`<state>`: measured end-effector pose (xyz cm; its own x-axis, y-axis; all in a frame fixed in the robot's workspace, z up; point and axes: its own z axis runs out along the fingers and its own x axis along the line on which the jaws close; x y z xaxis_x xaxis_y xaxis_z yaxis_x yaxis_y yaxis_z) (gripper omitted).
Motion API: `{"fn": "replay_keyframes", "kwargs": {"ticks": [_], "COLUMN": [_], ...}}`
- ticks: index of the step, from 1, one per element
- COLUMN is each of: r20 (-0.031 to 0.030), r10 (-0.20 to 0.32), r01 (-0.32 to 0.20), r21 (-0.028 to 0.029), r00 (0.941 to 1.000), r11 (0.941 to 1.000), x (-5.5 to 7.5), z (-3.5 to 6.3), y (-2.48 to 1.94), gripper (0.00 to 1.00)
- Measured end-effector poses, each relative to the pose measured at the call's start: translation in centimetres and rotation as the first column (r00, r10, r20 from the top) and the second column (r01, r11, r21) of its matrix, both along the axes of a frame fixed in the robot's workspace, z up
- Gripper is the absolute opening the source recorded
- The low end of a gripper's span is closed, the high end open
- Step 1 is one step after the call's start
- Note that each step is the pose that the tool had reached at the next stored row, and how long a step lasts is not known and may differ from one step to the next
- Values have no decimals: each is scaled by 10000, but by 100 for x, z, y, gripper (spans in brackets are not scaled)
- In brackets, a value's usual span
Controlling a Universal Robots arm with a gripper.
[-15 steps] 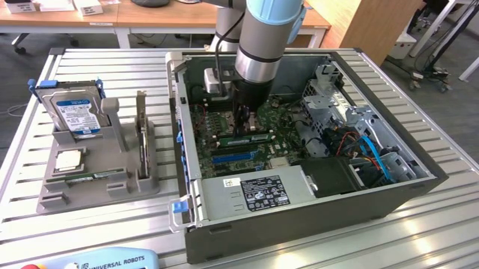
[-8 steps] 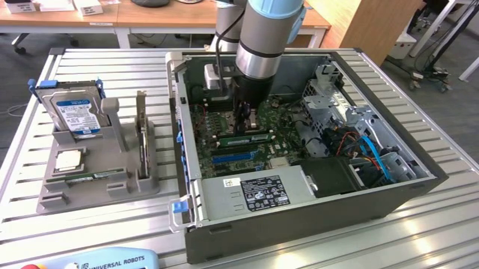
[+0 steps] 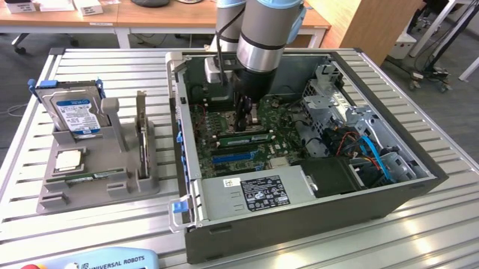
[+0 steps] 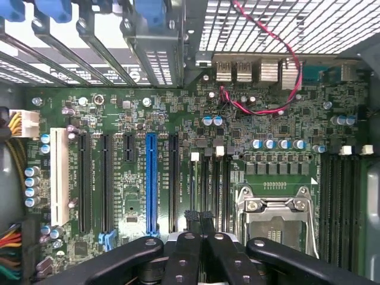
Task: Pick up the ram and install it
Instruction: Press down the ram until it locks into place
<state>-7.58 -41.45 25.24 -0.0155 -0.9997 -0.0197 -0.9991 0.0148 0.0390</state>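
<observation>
The black gripper [image 4: 199,222], closed with nothing visibly between its fingers, hangs over the green motherboard [image 3: 247,140] inside the open metal computer case [image 3: 299,218]. A thin green ram [image 3: 88,178] lies in the grey holder [image 3: 97,190] near the slatted bench's [image 3: 30,168] edge.

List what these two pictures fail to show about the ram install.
- Exterior view: part of the motherboard is hidden behind the gripper's black fingers.
- Wrist view: the shut fingers meet over the motherboard; no ram shows between them.
- Exterior view: the ram on the grey holder is too small to read.
</observation>
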Motion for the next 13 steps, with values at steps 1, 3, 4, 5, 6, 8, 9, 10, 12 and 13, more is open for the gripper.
{"fn": "replay_keyframes", "kwargs": {"ticks": [1,3,4,5,6,8,9,10,12,13], "r20": [0,0,0,0,0,0,0,0,1,1], "r10": [0,0,0,0,0,1,0,1,0,1], "r01": [0,0,0,0,0,-1,0,-1,0,-1], "r21": [0,0,0,0,0,0,1,0,2,3], "r00": [10000,10000,10000,10000,10000,10000,10000,10000,10000,10000], "r11": [10000,10000,10000,10000,10000,10000,10000,10000,10000,10000], "x": [0,0,0,0,0,0,0,0,0,0], "z": [20,55,73,91,108,147,163,177,183,183], "y": [0,0,0,0,0,0,0,0,0,0], "gripper": [10,10,10,10,10,10,10,10,10,10]}}
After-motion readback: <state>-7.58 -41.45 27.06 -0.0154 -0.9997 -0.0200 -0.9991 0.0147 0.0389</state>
